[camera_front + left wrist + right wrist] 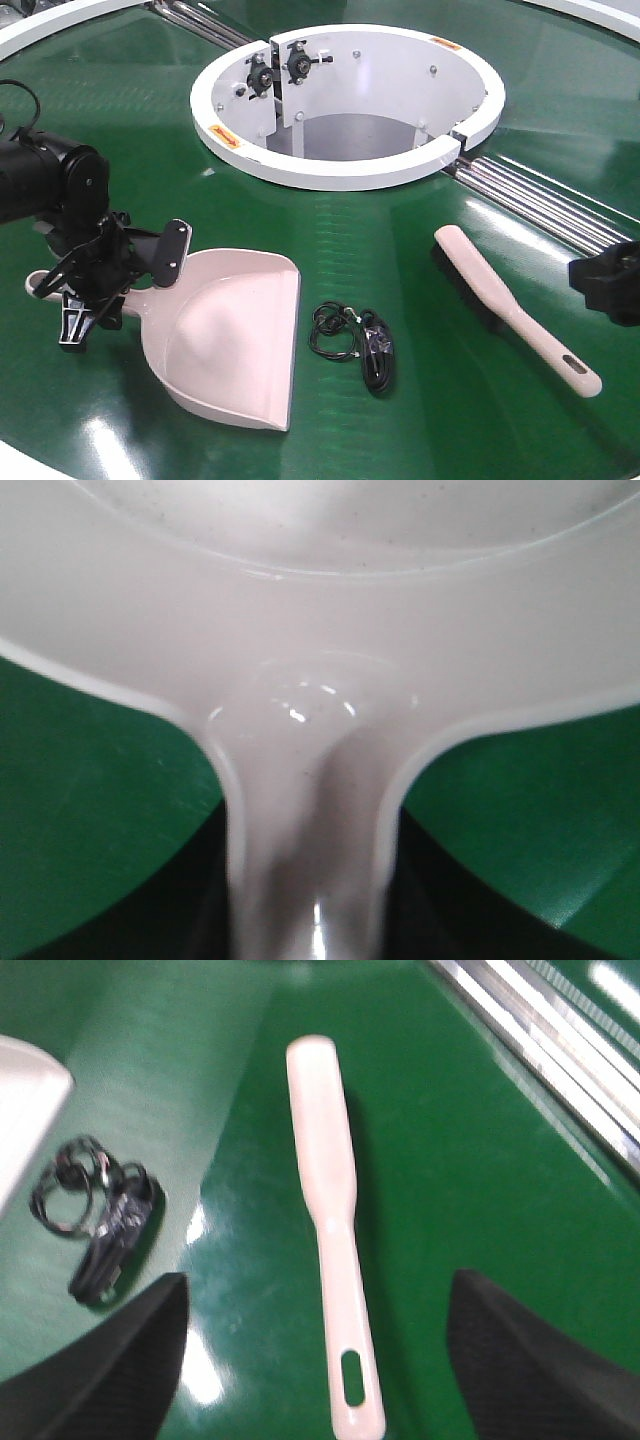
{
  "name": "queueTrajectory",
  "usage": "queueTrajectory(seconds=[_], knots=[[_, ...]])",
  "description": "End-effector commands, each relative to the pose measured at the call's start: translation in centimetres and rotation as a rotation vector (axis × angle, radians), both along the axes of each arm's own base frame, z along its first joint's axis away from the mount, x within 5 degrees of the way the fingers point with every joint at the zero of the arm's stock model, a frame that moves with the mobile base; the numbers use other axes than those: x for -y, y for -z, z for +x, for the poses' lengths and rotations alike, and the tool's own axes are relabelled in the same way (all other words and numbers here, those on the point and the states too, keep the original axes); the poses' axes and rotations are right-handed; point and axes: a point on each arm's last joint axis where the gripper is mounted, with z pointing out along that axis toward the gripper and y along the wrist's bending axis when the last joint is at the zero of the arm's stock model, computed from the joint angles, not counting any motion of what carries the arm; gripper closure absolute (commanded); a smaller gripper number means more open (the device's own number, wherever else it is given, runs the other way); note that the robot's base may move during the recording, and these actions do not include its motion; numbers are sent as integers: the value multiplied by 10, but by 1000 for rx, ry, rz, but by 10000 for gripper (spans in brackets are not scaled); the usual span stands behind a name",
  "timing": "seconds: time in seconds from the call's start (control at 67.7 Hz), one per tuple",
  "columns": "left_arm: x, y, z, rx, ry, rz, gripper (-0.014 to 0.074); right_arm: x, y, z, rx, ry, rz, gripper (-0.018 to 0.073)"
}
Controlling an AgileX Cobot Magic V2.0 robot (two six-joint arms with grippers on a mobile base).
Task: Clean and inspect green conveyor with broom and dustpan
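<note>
Green conveyor (420, 410) is filling the front view, glossy, with the white ring opening (352, 176) sitting at top centre. Steel roller rods (545, 205) are running off from the ring twd the right edge.

Dustpan (225, 340) is lying flat on the belt, lower left, mouth facing right, thin handle pointing left. L gripper (95, 300) is sitting over that handle. In the L wrist view the handle is running straight down betw. two dark fingers (190, 910), one on each side and close against it. They are clamping it.

Broom (510, 310) is lying on the belt at right, well apart from the dustpan, black bristles facing the belt centre, slotted handle end pointing lower right. It is resting near the rods, not touching them.

R gripper (318, 1285) is hanging above the broom's handle end w/ jaws spread wide, nothing held. The handle is showing in the gap betw. the two fingers in the R wrist view.

Black cord bundle (355, 340) is lying betw. dustpan and broom, just beside the dustpan's mouth, touching neither as far as visible.
</note>
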Motion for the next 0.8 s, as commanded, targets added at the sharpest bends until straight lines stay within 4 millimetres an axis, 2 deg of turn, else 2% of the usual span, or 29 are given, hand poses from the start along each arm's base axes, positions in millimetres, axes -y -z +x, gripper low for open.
queueTrajectory(seconds=[0.0,0.207,0.31,0.443,0.576,0.783], knots=[[4,-23,1,82,-1,-25,604,0,-12,17,-4,-8,-24,-1],[4,-23,1,82,-1,-25,604,-9,-5,53,-175,-77,-75,-1],[4,-23,1,82,-1,-25,604,-14,5,71,-266,-100,-148,-1],[4,-23,1,82,-1,-25,604,-15,23,96,-380,-44,-148,-1],[4,-23,1,82,-1,-25,604,-16,45,110,-497,-52,-173,-1],[4,-23,1,82,-1,-25,604,-18,69,124,-561,-65,-178,-1]])
